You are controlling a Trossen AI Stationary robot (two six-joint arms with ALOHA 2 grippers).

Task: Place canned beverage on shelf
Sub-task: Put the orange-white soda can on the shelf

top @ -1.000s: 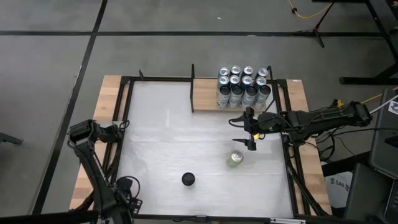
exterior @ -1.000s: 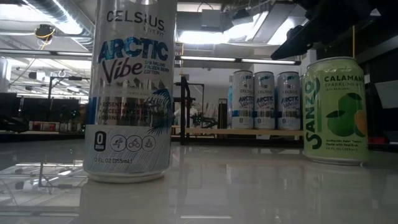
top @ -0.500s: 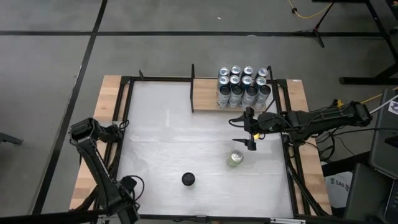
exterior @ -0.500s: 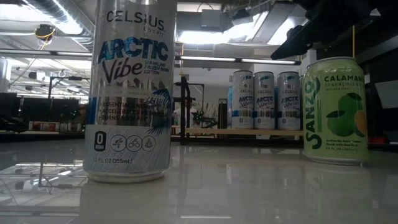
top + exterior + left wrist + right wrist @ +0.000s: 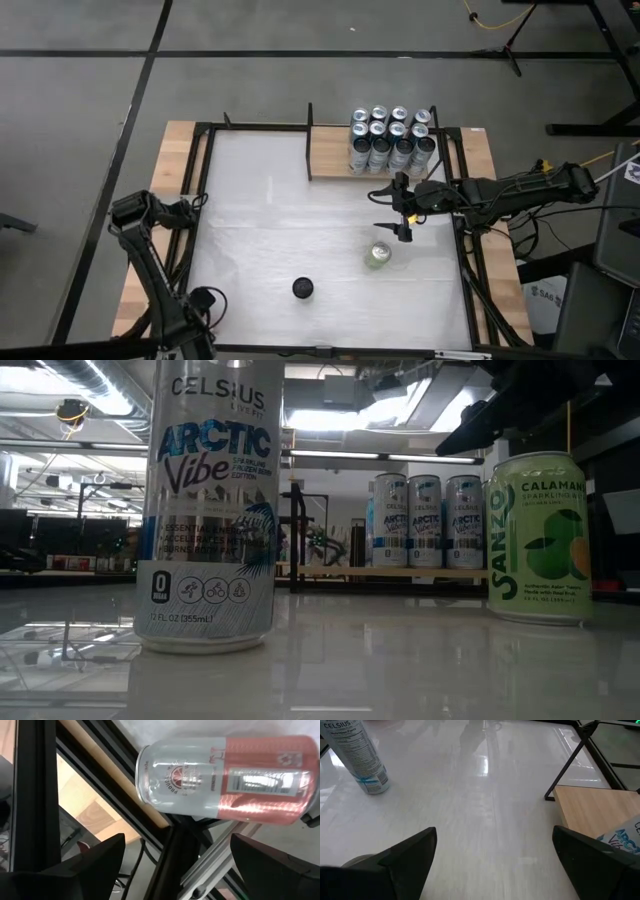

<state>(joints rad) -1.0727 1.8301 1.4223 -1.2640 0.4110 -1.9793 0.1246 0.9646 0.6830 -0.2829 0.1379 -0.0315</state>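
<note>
So my right gripper (image 5: 402, 213) is hanging over the white table (image 5: 260, 230) with its fingers spread wide, nothing in it, just beside the front edge of the shelf (image 5: 330, 155). The green can (image 5: 377, 256) stands upright on the table close by, on the side away from the shelf. A taller white and blue can (image 5: 303, 288) stands further out, well apart from it. Twelve cans (image 5: 391, 138) sit packed at the shelf's right end. My left gripper (image 5: 200, 203) is moving, wide open at the table's left edge, holding nothing; a pink and white can (image 5: 225, 780) shows ahead of it.
</note>
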